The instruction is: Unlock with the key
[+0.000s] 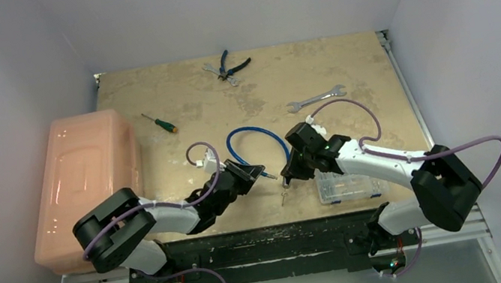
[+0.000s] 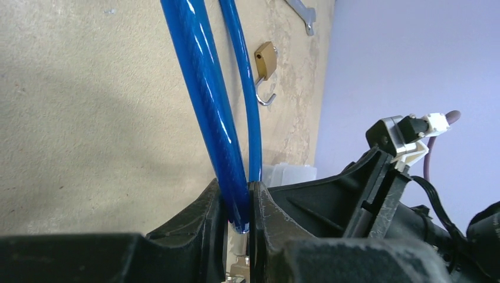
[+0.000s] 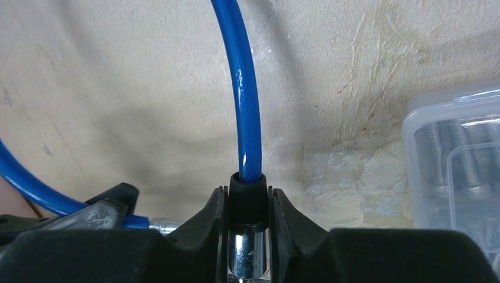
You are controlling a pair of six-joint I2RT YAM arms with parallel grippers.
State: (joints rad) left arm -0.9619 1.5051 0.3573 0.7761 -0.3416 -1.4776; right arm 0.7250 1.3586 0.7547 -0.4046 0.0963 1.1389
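Finding a pink bin (image 1: 87, 184) at the left edge of the bench (image 1: 357, 64), lid on, contents hidden. Finding a clear box (image 3: 454, 165) at the near right, lid down, holding silver bolts in compartments; partly screened from above by the right arm.

Tracing a blue cable (image 1: 247, 136) looping across mid-bench between the 2 arms. Pinching that cable near its metal pin end with the left tool (image 2: 239, 203), both fingers pressing against it. Clamping the cable's black collar, above a chrome barrel, with the right tool (image 3: 248, 197), both fingers touching the collar.

Spotting the key (image 1: 284, 198) sticking out of the chrome barrel, just below the right tool in the top view.

Seeing a brass padlock (image 2: 266, 60) beyond the cable in the left wrist view, shackle hanging open as a hook.

Noting, farther back, a wrench (image 1: 316, 98), a screwdriver (image 1: 157, 123), and pliers (image 1: 234, 64) just beside a 2nd, smaller wrench (image 1: 210, 67).
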